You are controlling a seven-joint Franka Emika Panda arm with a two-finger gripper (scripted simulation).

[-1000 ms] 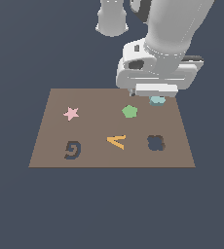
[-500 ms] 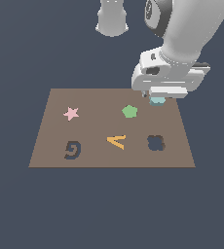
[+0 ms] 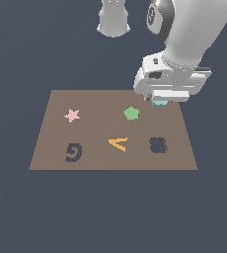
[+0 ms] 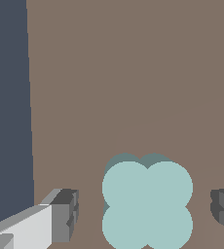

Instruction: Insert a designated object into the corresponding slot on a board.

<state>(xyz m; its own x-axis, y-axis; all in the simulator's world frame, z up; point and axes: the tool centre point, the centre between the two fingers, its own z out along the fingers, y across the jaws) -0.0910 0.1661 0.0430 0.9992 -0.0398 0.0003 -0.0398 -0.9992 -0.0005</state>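
Observation:
The pale teal lobed block (image 4: 148, 204) lies on the brown board (image 3: 95, 133) near its far corner on the exterior view's right. In the exterior view only a sliver of the block (image 3: 160, 104) shows under the hand. My gripper (image 4: 143, 211) is open and straddles the block. One finger (image 4: 60, 214) and the other finger (image 4: 223, 206) stand on either side of it with gaps, not touching. The dark lobed slot (image 3: 158, 145) is on the board's near side, in front of the gripper (image 3: 160, 100).
On the board are a green pentagon (image 3: 131, 113), a pink star (image 3: 72, 115), an orange V shape (image 3: 118, 143) and a dark G-shaped cutout (image 3: 74, 151). The board's edge and dark floor (image 4: 7, 97) lie close beside the block.
The arm has moved to the exterior view's right and now sits over the teal block at the board's far right corner.

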